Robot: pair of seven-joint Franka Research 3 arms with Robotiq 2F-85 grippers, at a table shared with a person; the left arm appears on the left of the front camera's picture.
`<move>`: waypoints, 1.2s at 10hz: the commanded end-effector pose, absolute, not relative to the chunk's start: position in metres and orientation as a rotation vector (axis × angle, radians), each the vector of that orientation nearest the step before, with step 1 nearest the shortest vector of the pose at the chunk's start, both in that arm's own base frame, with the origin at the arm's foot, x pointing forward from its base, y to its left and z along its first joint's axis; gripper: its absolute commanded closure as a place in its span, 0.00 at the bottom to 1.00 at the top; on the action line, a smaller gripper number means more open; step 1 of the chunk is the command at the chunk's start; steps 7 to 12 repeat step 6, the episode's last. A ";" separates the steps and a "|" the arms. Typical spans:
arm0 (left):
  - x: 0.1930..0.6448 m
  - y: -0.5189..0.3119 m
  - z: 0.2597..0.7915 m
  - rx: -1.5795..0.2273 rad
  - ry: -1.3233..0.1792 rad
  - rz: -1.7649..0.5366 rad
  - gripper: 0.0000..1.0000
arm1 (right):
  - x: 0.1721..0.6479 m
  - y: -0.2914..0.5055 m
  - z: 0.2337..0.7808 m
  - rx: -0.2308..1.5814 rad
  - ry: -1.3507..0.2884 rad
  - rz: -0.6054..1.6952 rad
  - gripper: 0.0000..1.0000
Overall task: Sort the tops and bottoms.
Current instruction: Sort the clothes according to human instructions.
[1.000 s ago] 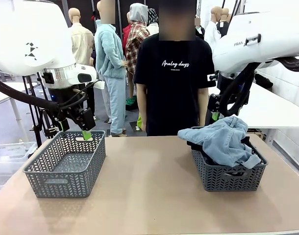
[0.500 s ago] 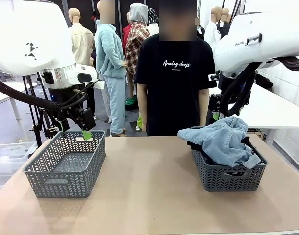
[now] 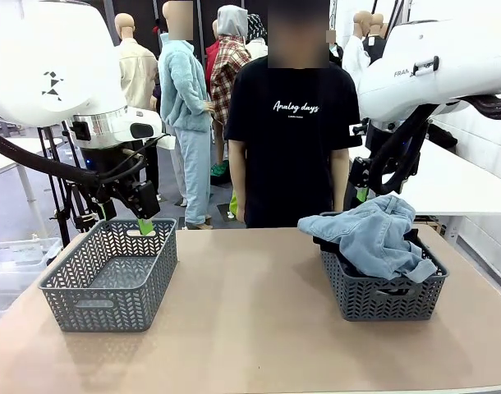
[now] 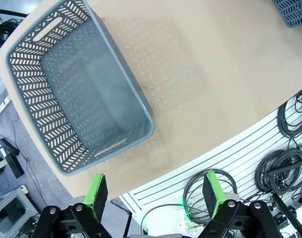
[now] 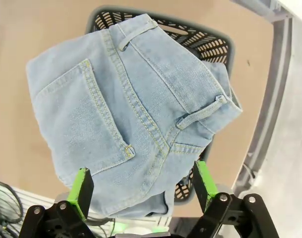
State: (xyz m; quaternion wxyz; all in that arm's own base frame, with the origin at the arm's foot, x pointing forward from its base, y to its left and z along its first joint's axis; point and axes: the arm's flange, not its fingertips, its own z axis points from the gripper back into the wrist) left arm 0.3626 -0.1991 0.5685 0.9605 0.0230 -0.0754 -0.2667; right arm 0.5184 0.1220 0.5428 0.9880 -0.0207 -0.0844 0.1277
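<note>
1. Now, at the far left, my left gripper point(image 3: 144, 215) hangs just above the far rim of the grey plastic lattice basket point(image 3: 70, 283) on the left of the tan table point(image 3: 250, 320). In my left wrist view its two green-padded fingers point(image 4: 95, 191) stand wide apart with nothing between them; the left gripper point(image 4: 153, 191) holds nothing.
2. That grey lattice basket point(image 4: 27, 94) sits near the table's left end, its slotted handle on the short wall facing away from my wrist camera. I see no garment inside it.
3. Across the middle of the table the tan surface lies bare, and a person in a black printed T-shirt point(image 3: 293, 123) stands at the far side, arms down.
4. To the right sits a second, darker grey lattice basket point(image 3: 382, 295). The pale washed-blue denim bottoms point(image 3: 370, 238) are heaped on top of it, spilling over its left and near rims.
5. Under the pale denim, dark fabric point(image 3: 328, 245) shows at the basket's left edge; I cannot tell which garment it is.
6. My right gripper point(image 3: 364, 190) hovers above the far side of that basket, apart from the denim. In my right wrist view the pale denim point(image 5: 126, 114) lies with a back pocket and belt loops facing up, and my right gripper point(image 5: 141, 191) has its green pads point(image 5: 82, 191) spread wide, gripping nothing.
</note>
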 end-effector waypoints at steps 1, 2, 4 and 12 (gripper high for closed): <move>0.363 -0.197 0.569 0.049 -0.162 -0.540 0.00 | 0.518 0.121 0.543 -0.032 -0.168 0.254 0.00; 0.363 -0.197 0.569 0.049 -0.162 -0.540 0.00 | 0.518 0.121 0.543 -0.032 -0.168 0.254 0.00; 0.363 -0.197 0.569 0.049 -0.162 -0.540 0.00 | 0.518 0.121 0.543 -0.032 -0.168 0.254 0.00; 0.363 -0.197 0.569 0.049 -0.162 -0.540 0.00 | 0.518 0.121 0.543 -0.032 -0.168 0.254 0.00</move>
